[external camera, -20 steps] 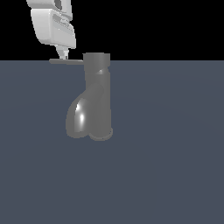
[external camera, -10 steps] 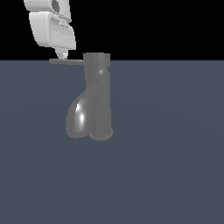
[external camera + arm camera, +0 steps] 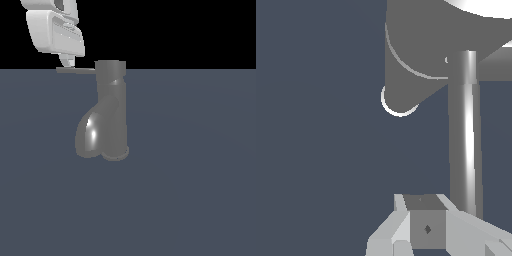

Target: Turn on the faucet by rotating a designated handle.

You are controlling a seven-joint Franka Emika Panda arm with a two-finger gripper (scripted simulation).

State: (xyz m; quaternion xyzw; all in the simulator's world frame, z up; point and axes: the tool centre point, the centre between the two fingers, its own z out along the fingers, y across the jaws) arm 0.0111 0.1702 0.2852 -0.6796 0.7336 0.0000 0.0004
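The glossy dark grey faucet (image 3: 111, 107) stands upright in the middle of the exterior view, its bulging spout low on that view's left. Its handle (image 3: 76, 70), a thin grey rod, sticks out level from the cap toward the exterior view's left. My white gripper (image 3: 67, 63) hangs just above the rod's outer end, fingertips touching or nearly touching it. In the wrist view the handle (image 3: 466, 135) runs close alongside my gripper (image 3: 423, 210), whose fingers look shut with nothing between them, beside the rod rather than around it. The faucet (image 3: 421, 45) body fills that view's far end.
A flat dark blue-grey floor (image 3: 200, 190) spreads all around the faucet. Behind it the background is black.
My gripper's body has shifted very slightly toward the exterior view's left. The handle and faucet look unchanged.
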